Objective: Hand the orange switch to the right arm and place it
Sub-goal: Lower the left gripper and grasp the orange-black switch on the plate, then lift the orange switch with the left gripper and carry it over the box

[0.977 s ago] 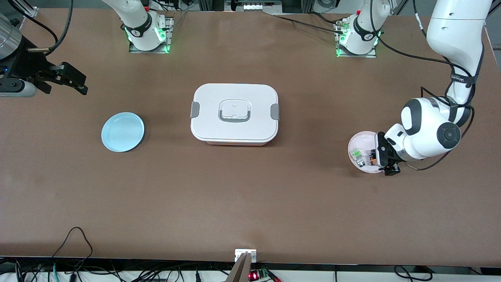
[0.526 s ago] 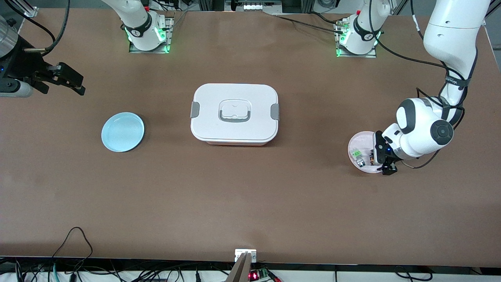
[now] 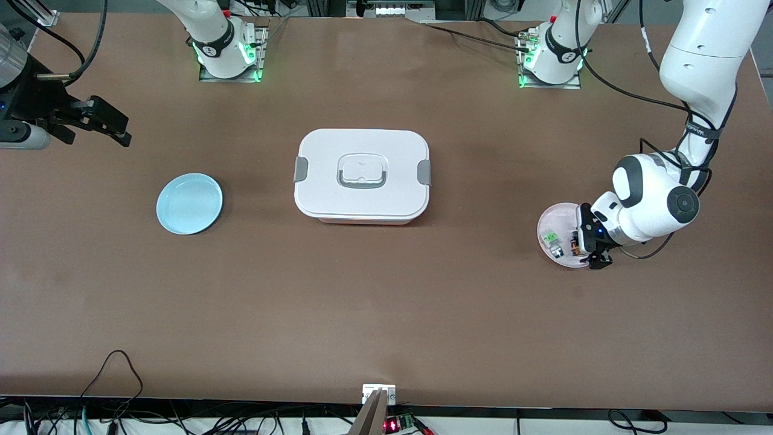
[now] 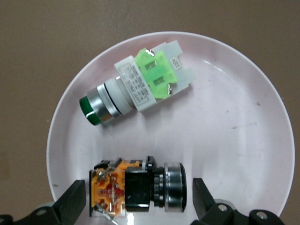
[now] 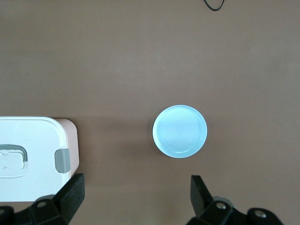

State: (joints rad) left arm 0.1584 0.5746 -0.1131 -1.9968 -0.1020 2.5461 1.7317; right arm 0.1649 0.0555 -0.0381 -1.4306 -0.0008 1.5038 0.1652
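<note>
- Barely any change since the previous frame: left gripper (image 3: pixel 589 244) has settled a touch lower into the pink dish (image 3: pixel 552 220).
- Right gripper (image 3: pixel 96 121) waits spread over the right arm's end of the table, near the blue plate (image 3: pixel 189 203).
- White lidded box (image 3: pixel 362 175) mid-table.
- Orange switch (image 4: pixel 138 185) lies in the pink dish beside the green switch (image 4: pixel 138 86), between the left gripper's spread fingers (image 4: pixel 70 204), untouched.
</note>
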